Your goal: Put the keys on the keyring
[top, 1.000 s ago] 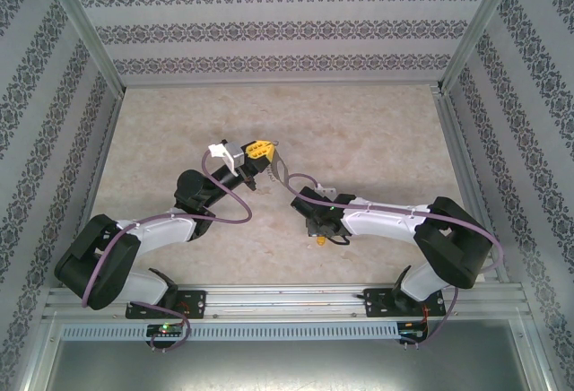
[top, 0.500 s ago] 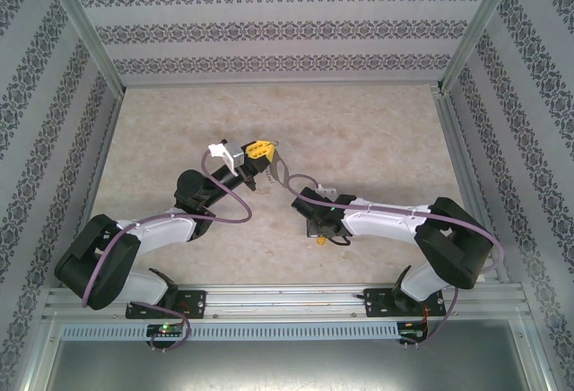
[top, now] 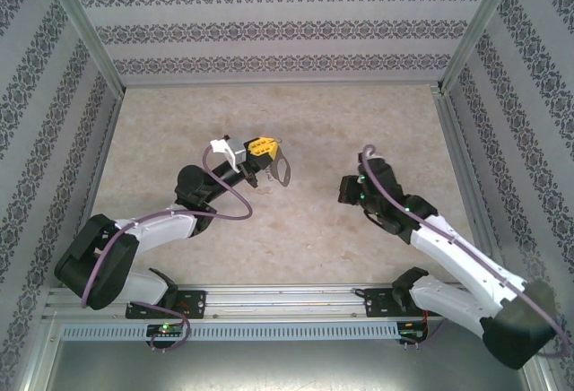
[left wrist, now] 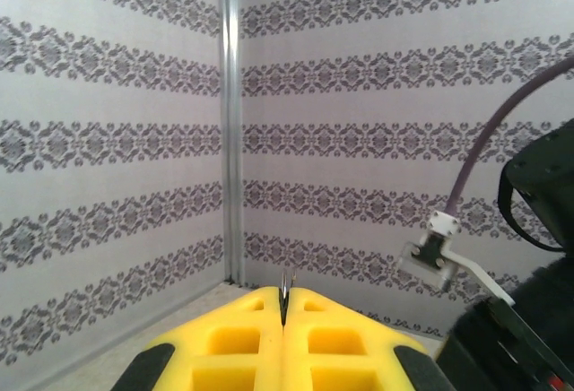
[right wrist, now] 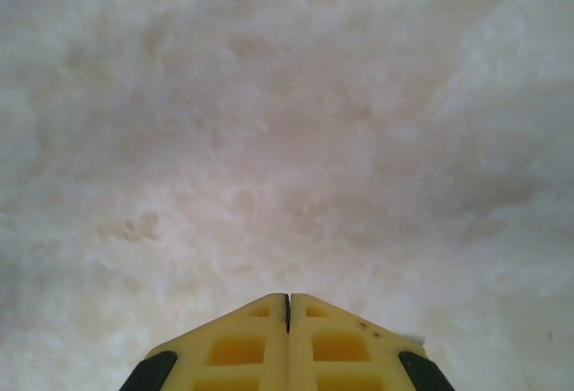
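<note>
- The left end effector [top: 261, 148] is pressed together on a thin edge of the keyring [top: 281, 170], which hangs just beside its fingertips; so narrow a hold could let the keyring swing or slip out
- The right end effector [top: 348, 190] is pressed together on a thin thing, most likely the key, well apart from the keyring, over the bare surface [top: 314, 113]
- I cannot make out the key clearly in the right end effector; bringing it over may jostle the keyring

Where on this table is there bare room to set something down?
The whole far strip of the table along the patterned back wall is bare, and so is the near middle between the two arms, ahead of the metal rail. It is tight between the left end effector, shut on the keyring, and the right end effector.
</note>
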Motion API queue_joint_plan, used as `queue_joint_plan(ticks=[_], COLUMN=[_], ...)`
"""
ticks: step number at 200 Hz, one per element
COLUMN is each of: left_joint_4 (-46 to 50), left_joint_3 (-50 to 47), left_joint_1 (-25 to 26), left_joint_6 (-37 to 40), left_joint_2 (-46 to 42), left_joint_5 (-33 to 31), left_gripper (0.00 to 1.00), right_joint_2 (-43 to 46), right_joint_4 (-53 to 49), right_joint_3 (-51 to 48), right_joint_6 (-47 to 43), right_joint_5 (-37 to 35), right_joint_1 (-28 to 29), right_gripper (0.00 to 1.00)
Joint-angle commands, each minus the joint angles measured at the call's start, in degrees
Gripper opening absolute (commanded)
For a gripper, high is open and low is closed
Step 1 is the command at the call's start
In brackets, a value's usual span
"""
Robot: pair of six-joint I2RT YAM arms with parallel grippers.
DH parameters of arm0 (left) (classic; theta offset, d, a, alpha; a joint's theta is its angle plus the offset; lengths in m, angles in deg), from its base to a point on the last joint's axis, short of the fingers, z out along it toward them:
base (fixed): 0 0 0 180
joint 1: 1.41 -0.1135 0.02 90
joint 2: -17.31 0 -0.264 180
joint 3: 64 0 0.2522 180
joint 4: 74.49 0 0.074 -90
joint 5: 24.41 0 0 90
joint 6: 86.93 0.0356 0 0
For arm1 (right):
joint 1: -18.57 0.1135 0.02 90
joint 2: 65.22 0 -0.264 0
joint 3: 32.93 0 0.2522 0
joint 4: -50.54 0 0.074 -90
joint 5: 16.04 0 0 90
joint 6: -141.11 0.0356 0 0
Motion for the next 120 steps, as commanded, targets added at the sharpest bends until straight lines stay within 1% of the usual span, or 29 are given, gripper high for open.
queue_joint_plan(ticks=[1, 34, 55, 75, 89, 108, 120], left_joint_4=[3.07, 11.80, 17.00, 20.87, 22.66, 25.11, 26.19], left_joint_3=[4.04, 9.07, 11.84, 13.79, 14.73, 16.21, 17.04], left_joint_1=[0.65, 0.64, 0.70, 0.72, 0.66, 0.71, 0.72], left_joint_6=[0.16, 0.73, 1.08, 1.56, 1.67, 1.59, 1.59], left_joint_2=[0.01, -0.23, -0.35, -0.45, -0.36, -0.44, -0.22], left_joint_5=[4.62, 10.71, 14.33, 16.79, 18.36, 20.38, 21.58], left_gripper=[0.00, 0.00, 0.00, 0.00, 0.00, 0.00, 0.00], right_joint_2=[2.37, 2.64, 2.43, 2.60, 2.63, 2.87, 3.05], right_joint_4=[11.15, 25.31, 31.93, 37.88, 40.65, 43.39, 43.86], right_joint_3=[-2.66, -5.15, -5.65, -6.39, -6.77, -7.06, -6.97], right_joint_6=[-5.38, -6.76, -7.99, -8.12, -7.89, -7.20, -6.99], right_joint_5=[14.05, 32.20, 40.35, 46.33, 48.99, 50.72, 50.47], right_joint_1=[-5.54, -12.89, -15.26, -16.94, -17.86, -18.55, -18.69], right_gripper=[0.00, 0.00, 0.00, 0.00, 0.00, 0.00, 0.00])
